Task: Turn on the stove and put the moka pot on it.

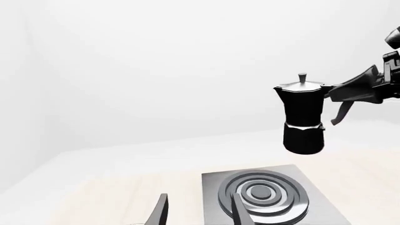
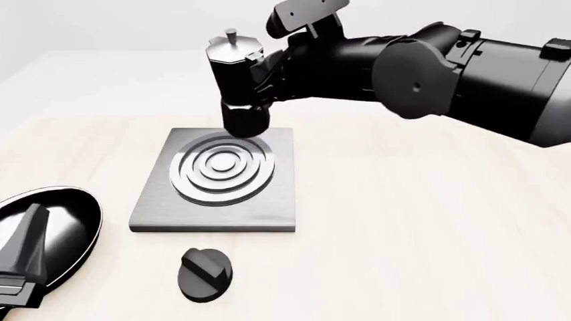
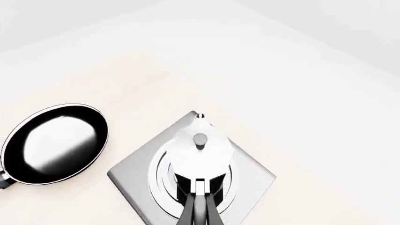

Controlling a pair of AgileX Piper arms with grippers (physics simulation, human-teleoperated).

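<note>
Front view: my right gripper point(image 2: 275, 67) comes in from the upper right of the frame and is clamped on the handle of the pot point(image 2: 239, 87), holding it upright in the air. The pot sits in the upper middle of the picture, its base over the far edge of the stove point(image 2: 218, 217), and I cannot tell from here alone how much air lies under it. The left wrist view settles that: there the pot point(image 1: 304, 117) hangs at the right of the frame, clear of the plate point(image 1: 216, 187) below it, with open space between the two, and my right fingers point(image 1: 359, 89) reach in from the right edge onto the handle.

In the right wrist view I look straight down on the silver lid point(image 3: 200, 152), which covers the middle rings of the plate point(image 3: 134, 171); the handle point(image 3: 198, 206) runs to the bottom edge.

The knob point(image 2: 205, 273) lies on the table point(image 2: 419, 234) at the lower middle of the front view, just before the plate's near edge, its ridge slanted.

My left gripper point(image 2: 23, 261) is at the lower left, over the pan point(image 2: 63, 214). Its fingers point(image 1: 157, 213) stand apart at the bottom of the left wrist view, with nothing between them.
</note>
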